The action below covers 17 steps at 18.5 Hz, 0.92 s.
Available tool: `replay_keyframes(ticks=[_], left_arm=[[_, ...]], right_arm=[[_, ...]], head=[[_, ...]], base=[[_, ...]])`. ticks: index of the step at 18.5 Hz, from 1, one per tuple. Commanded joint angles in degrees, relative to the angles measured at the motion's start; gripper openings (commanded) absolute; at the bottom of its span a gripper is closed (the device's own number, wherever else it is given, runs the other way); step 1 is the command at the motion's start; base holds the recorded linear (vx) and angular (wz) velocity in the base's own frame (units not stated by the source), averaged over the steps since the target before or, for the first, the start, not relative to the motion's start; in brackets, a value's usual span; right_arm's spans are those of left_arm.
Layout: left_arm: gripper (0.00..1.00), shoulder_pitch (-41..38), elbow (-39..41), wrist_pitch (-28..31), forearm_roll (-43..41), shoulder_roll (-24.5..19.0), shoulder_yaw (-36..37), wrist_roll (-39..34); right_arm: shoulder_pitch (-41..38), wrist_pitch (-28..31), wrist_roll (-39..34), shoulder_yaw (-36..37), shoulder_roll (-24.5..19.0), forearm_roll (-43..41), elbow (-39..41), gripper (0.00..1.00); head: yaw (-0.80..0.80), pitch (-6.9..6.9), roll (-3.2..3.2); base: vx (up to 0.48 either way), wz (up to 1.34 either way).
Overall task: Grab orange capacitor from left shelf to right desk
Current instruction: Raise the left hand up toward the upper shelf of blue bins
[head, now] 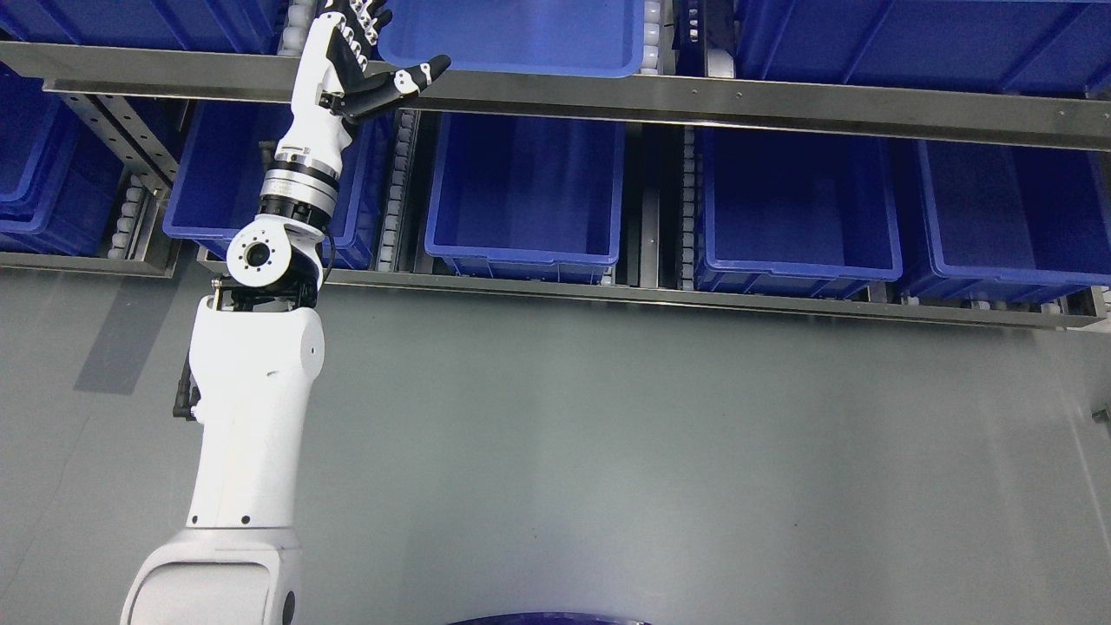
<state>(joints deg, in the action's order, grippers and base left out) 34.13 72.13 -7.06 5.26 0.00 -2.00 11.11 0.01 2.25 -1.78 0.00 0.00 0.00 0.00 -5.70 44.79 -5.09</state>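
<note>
My left arm rises from the lower left of the head view up to the shelf. Its hand (369, 52) is at the top edge, in front of the left end of a blue bin (521, 39) on the upper shelf level. The fingers are spread, the thumb (417, 78) sticks out to the right over the steel shelf rail (694, 100), and the hand holds nothing. No orange capacitor shows anywhere; the inside of the upper bin is hidden from this angle. My right arm is out of view.
Several blue bins stand on the lower shelf level, among them one (525, 195) below the hand and others (794, 208) to the right; what shows of their insides holds nothing. Grey floor (651, 451) spreads below the shelf. A dark curved edge (547, 620) shows at the bottom.
</note>
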Motion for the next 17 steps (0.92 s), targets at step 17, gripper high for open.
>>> replay_keyframes(ticks=[17], left_arm=[[1.0,0.2,-3.7,-3.8,-0.8,-1.0,-0.2,0.4]], right_arm=[[-1.9,0.0,-0.1,0.6,1.0,0.0,1.3,1.0]], head=[[0.0,0.0,0.0]], base=[[-0.001,0.0]])
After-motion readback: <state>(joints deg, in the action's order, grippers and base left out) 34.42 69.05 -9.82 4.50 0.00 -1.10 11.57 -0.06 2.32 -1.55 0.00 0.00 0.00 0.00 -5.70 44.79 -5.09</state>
